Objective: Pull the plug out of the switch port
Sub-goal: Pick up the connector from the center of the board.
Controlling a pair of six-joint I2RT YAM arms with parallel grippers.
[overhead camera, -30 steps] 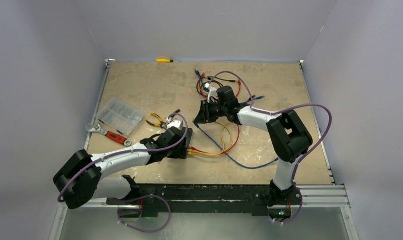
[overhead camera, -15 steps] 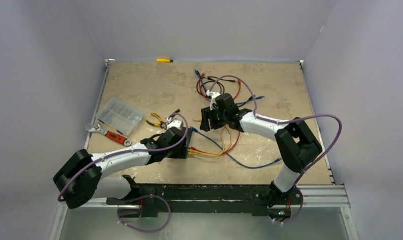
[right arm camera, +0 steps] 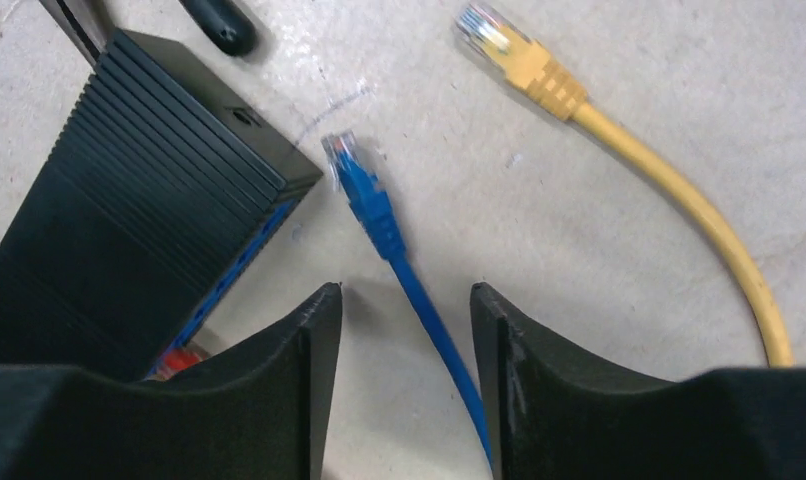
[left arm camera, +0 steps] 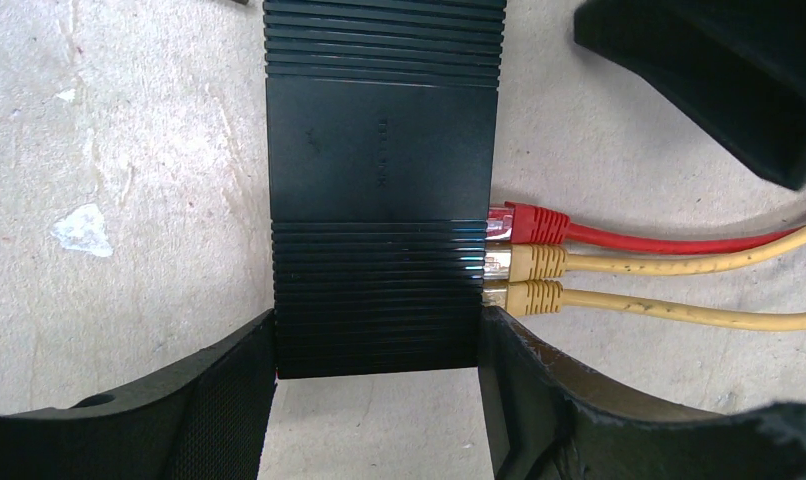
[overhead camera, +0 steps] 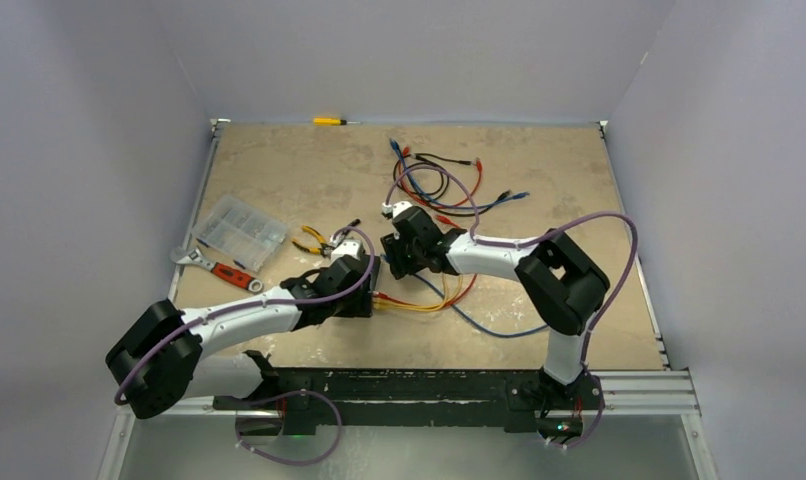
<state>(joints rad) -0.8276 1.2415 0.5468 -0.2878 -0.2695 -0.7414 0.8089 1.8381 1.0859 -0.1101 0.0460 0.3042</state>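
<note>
My left jaws are closed across the near end of the switch (left arm camera: 379, 200), touching both long sides and pinning it flat on the bench (left arm camera: 129, 150). Its long axis runs straight away from that wrist. Three plugs sit side by side in the port face on its right side: a red plug (left arm camera: 529, 222) farthest from my grip, then two yellow plugs (left arm camera: 539, 262) closer to it. Their cables leave square to the box. My right jaws stand moderately open and hold nothing. A blue plug (right arm camera: 364, 190) lies free on the bench just ahead of them, its cable running through the gap without touching either side, and a loose yellow plug (right arm camera: 524, 60) lies farther out. From the right wrist the switch sits ahead and to the left, slanting across the view with its port face turned toward me. Only a sliver of red shows at the lower left, so the seated plugs lie left of my right jaws, about level with them. I judge the right arm should pull, being free and on the port side, drawing square to the long axis, away from the ports.
</note>
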